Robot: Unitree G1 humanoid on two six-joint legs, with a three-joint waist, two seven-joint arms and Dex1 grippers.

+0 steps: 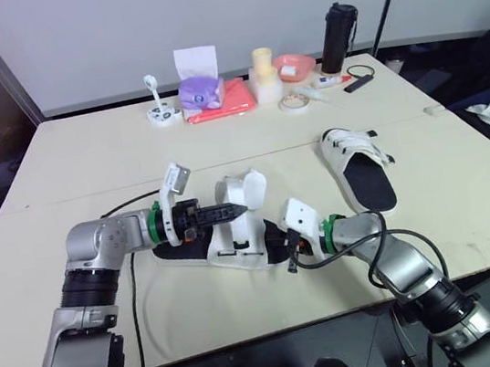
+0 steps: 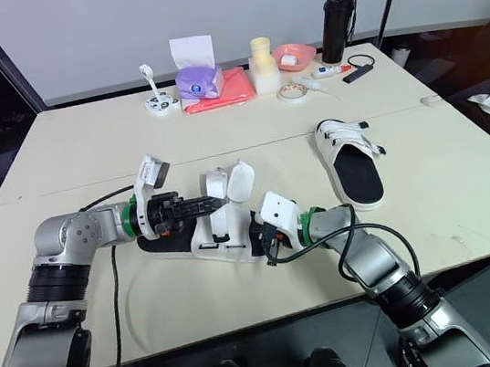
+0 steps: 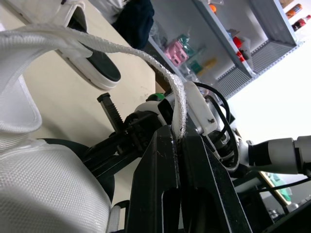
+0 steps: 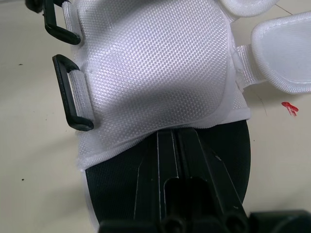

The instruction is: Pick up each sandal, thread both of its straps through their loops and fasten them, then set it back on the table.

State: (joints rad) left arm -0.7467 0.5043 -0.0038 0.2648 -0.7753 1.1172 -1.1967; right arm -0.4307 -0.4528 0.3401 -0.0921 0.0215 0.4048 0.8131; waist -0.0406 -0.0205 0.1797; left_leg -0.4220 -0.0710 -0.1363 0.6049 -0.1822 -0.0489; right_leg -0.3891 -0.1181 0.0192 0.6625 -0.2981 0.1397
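Near sandal (image 1: 235, 238) at the front middle of the table (image 1: 84, 152), flat on its black sole between the two grippers. Lies with its long axis across the table, left to right, one end of the sole toward the left arm and the other toward the right arm; cannot tell heel from toe. Stands open on top, with white flaps lifted and two black loops (image 4: 73, 92) unthreaded along one side of the mesh upper. Pinching a white strap (image 3: 160, 73) in the left gripper (image 3: 179, 138), with fingers pressed tight on its edge and the strap raised above the sandal. Resting the right gripper (image 4: 176, 132) low over the black footbed, with fingers closed together and tips right at the hem of the white upper; cannot tell whether anything is caught between them. Well apart on the right side of the table, the far sandal (image 1: 358, 171), sole down, with long axis running near to far and slightly slanted, strapped end away from the robot and open black footbed toward it, both straps laid across the upper. Along the far edge of the table, a black bottle (image 1: 337, 36), a pink bowl (image 1: 294, 66), a tape roll (image 1: 293, 102) and a purple pouch (image 1: 202, 91).
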